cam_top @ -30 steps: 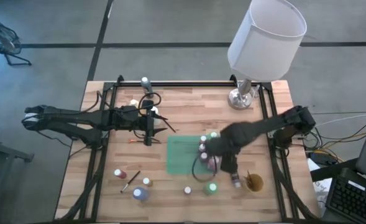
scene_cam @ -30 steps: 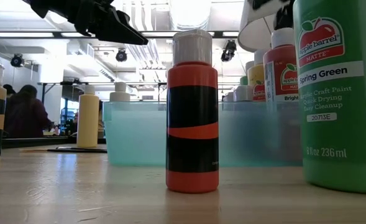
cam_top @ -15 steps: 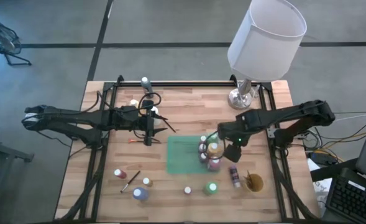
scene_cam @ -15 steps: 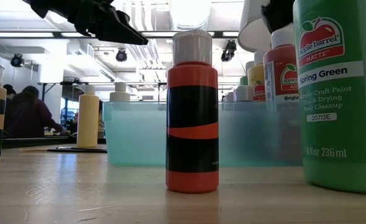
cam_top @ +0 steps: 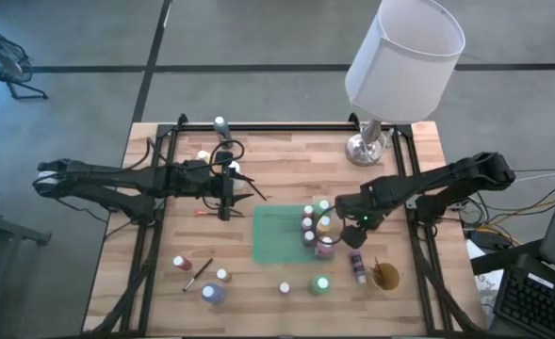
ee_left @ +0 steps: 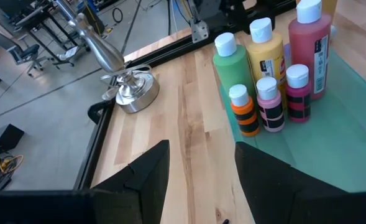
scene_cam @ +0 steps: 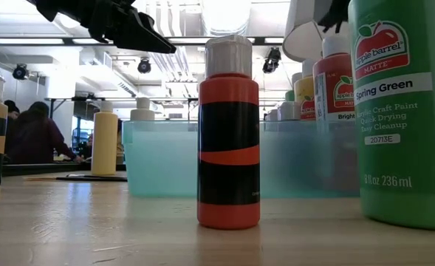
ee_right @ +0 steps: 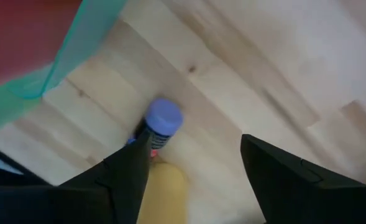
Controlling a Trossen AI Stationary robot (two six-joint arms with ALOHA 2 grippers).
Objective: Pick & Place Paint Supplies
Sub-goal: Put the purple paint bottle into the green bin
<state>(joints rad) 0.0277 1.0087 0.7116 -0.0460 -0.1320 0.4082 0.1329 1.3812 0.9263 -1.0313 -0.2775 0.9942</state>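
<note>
I find a cluster of paint bottles (cam_top: 317, 229) standing upright on the right edge of the green mat (cam_top: 279, 235); in the left wrist view these are a green bottle (ee_left: 232, 65), a yellow one (ee_left: 266, 52), a red one (ee_left: 310, 37), and three smaller ones in front of them. A purple bottle (cam_top: 356, 266) lies on its side off the mat, just beside the tan cup (cam_top: 385, 276). Near the counter's (cam_top: 286, 169) front edge I see a green bottle (cam_top: 320, 283), a small white-capped one (cam_top: 285, 287), and, further left, a blue bottle (cam_top: 211, 293), a red-brown one (cam_top: 180, 262) and a thin brush (cam_top: 198, 273). The right gripper (cam_top: 359, 226) hovers above the counter just right of the cluster, fingers (ee_right: 128, 176) spread, nothing between them; the purple bottle (ee_right: 164, 118) shows below it. The left gripper (cam_top: 226, 195) waits over the counter's left half, fingers (ee_left: 148, 177) apart and empty. A lamp (cam_top: 386, 75) stands at the rear right.
</note>
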